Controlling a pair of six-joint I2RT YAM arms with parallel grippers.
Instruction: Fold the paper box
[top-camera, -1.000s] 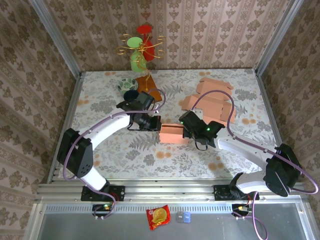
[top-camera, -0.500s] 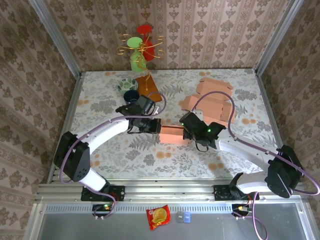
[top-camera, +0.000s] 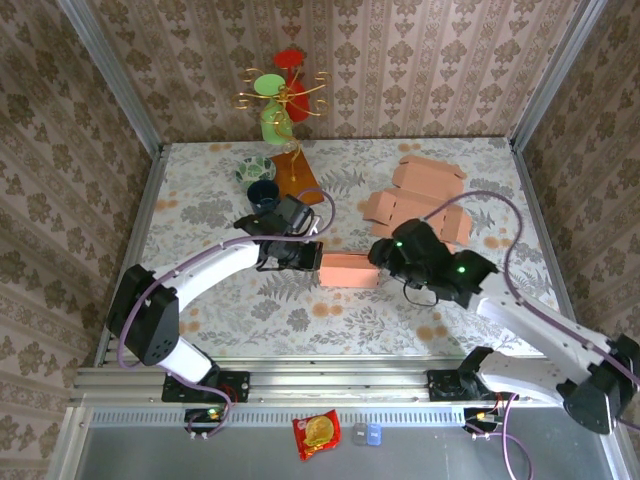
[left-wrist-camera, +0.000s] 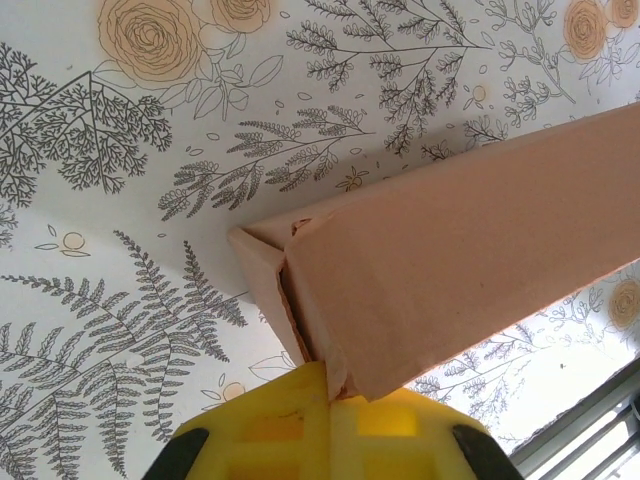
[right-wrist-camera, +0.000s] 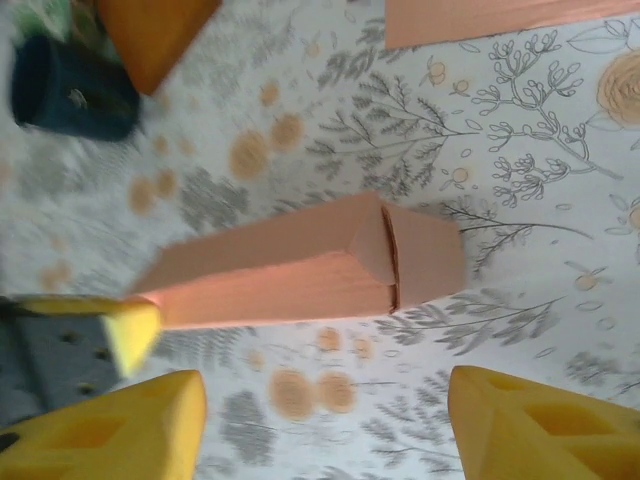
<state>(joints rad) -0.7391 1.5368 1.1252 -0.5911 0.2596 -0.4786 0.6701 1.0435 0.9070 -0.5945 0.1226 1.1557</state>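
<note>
The folded pink paper box (top-camera: 350, 270) lies lengthwise in the middle of the table. My left gripper (top-camera: 313, 258) is shut on its left end. In the left wrist view the yellow fingers (left-wrist-camera: 300, 420) meet, pinching the box (left-wrist-camera: 460, 250) at its lower corner by the end flap. My right gripper (top-camera: 386, 256) stands open just right of the box and apart from it. In the right wrist view its fingers (right-wrist-camera: 140, 420) are spread wide below the box (right-wrist-camera: 290, 275), whose tucked end flap faces the camera. Nothing sits between them.
Flat pink box blanks (top-camera: 415, 205) lie behind the right arm. A dark cup (top-camera: 262, 192), a green patterned ball (top-camera: 253, 165) and a wire ornament stand (top-camera: 283, 100) on an orange base sit at the back left. A snack packet (top-camera: 316, 433) lies below the table's near rail.
My right gripper has opened, let go of the box's right end and drawn back to the right. The left gripper stays shut on the box's left end.
</note>
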